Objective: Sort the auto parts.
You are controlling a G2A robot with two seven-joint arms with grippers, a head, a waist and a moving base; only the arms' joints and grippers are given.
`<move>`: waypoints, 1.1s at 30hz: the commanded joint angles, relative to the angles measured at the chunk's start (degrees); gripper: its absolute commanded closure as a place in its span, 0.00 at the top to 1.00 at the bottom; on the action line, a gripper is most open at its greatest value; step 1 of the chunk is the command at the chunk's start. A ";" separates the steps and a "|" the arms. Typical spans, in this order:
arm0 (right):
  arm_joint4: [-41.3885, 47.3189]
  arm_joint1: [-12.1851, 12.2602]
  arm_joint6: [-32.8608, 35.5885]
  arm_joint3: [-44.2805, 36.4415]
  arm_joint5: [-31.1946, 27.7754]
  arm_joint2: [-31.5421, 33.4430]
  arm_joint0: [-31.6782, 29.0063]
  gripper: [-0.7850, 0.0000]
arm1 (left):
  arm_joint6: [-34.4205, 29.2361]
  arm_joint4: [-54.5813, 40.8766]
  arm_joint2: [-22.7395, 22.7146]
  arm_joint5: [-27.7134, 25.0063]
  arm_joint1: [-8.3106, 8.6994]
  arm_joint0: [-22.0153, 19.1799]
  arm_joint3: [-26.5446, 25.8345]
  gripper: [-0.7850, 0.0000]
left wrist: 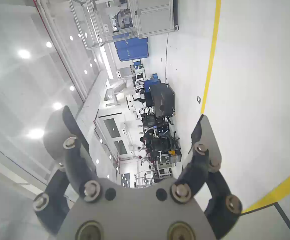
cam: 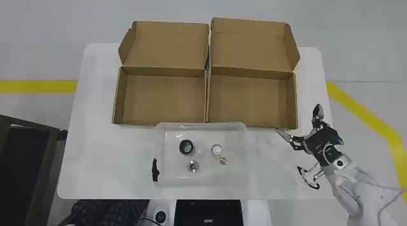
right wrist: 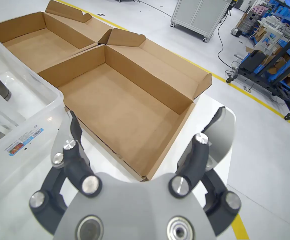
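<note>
A clear plastic bin [cam: 235, 130] at the table's front middle holds a black ring [cam: 187, 146], a small white part [cam: 217, 149] and two metal parts [cam: 223, 160], [cam: 193, 166]. A black curved piece [cam: 154, 169] lies at the bin's left edge. Behind the bin stand two open cardboard boxes, left [cam: 160, 98] and right [cam: 251, 102], both bare inside. My right gripper [right wrist: 147, 118] is open and holds nothing; it hovers at the right box's front right corner [cam: 299, 125], beside the bin [right wrist: 22, 136]. My left gripper [left wrist: 133, 114] is open, holds nothing, and points away into the room.
The white table [cam: 95, 130] has free strips on both sides of the boxes. Its right edge runs close beside my right gripper. Yellow floor lines [cam: 38, 86] pass on either side, and a dark cabinet [cam: 25, 169] stands to the left.
</note>
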 commanded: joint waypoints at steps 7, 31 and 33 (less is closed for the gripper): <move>0.00 0.00 0.00 0.00 0.00 0.00 0.00 1.00 | 0.00 0.00 0.00 0.00 0.00 0.00 0.00 1.00; 1.62 0.43 3.04 -0.17 -6.27 -3.37 4.22 1.00 | 0.00 0.00 0.00 0.00 0.00 0.00 0.00 1.00; 2.27 0.58 3.63 -1.07 -8.55 -4.14 4.94 1.00 | 0.00 0.00 0.00 0.00 0.00 0.00 0.00 1.00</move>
